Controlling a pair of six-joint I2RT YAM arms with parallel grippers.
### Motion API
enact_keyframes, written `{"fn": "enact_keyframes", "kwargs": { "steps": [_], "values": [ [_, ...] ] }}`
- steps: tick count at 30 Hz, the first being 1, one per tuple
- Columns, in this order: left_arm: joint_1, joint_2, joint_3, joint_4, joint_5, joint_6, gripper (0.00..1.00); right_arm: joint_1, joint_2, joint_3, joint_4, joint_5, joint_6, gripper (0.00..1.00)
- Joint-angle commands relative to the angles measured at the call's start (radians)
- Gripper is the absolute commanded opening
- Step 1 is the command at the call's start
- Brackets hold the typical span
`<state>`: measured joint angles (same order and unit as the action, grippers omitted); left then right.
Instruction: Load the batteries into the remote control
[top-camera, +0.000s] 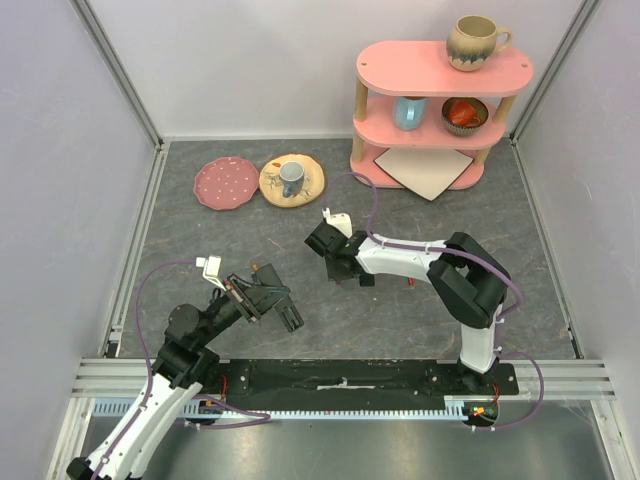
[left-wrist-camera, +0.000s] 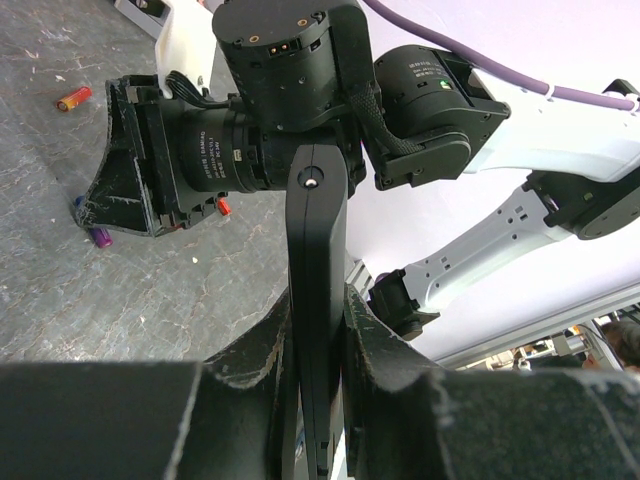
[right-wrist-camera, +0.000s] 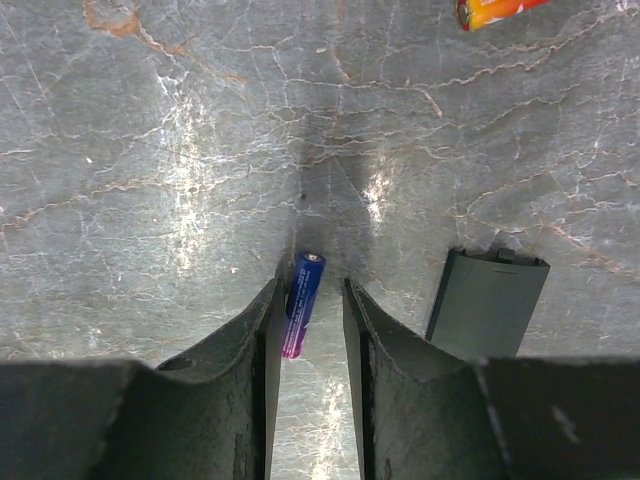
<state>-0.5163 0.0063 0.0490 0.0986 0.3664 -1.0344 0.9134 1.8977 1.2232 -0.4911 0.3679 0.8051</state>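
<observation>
**While Gripped Edge-On: Remote Control Up in Left Tool, Blue Battery Between Right Fingers**

Though black against black, easy to pick out in the left wrist view: the remote control (left-wrist-camera: 318, 240), pinched by its flat faces in the left tool (left-wrist-camera: 320, 335), which is closed tight on it. Shows only its narrow edge to the camera. Sits crosswise in the fingertips, long axis square to the tool, rounded near end overlapping the right arm's wrist housing (left-wrist-camera: 215, 150) in the view. Bears one small pale dot near that rounded end. Held up above the table (left-wrist-camera: 120, 290).

On the wrist housing, white lettering, too small to read.

Over at the right tool (right-wrist-camera: 310, 288): fingers partly apart and down at the table, straddling the blue battery (right-wrist-camera: 303, 300) without closing on it. Lies flat on the table, long axis nearly in line with the tool, tilted a little. Points its grey-tipped end toward the wrist camera's side and its magenta end away from it. Sits close to one finger, with a clear gap to the other.

Just beside the right tool, flat on the table: a black cover (right-wrist-camera: 487, 305), rectangular, with a small tab on its far edge. Farther out, cut off by the top edge of the right wrist view: an orange battery (right-wrist-camera: 495, 10), lying roughly crosswise to the blue one.

From above, the two tools near each other but apart, left one nearer the arm bases.
</observation>
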Motion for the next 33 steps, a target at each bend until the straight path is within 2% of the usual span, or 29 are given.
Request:
{"fn": "enact_keyframes", "kwargs": {
  "steps": [1, 18, 22, 27, 31, 33],
  "values": [
    [0.004, -0.077, -0.077, 0.015, 0.002, -0.024, 0.02, 0.001, 0.018, 0.052, -0.038, 0.043, -0.02, 0.36],
    [0.004, -0.077, -0.08, 0.015, 0.003, -0.024, 0.02, 0.001, 0.017, 0.044, -0.037, 0.045, -0.033, 0.15],
    [0.004, -0.075, -0.081, 0.015, -0.004, -0.029, 0.02, 0.001, -0.02, 0.036, -0.032, 0.042, -0.04, 0.0],
    [0.004, -0.057, -0.086, 0.056, -0.021, -0.05, 0.02, 0.016, -0.254, -0.04, 0.026, 0.068, -0.087, 0.0],
    [0.004, 0.05, -0.084, 0.157, -0.038, -0.061, 0.02, 0.054, -0.464, -0.135, 0.075, 0.057, -0.168, 0.0],
    [0.004, 0.156, -0.084, 0.255, -0.04, -0.076, 0.02, 0.079, -0.593, -0.18, 0.138, 0.03, -0.201, 0.0]
  ]
}}
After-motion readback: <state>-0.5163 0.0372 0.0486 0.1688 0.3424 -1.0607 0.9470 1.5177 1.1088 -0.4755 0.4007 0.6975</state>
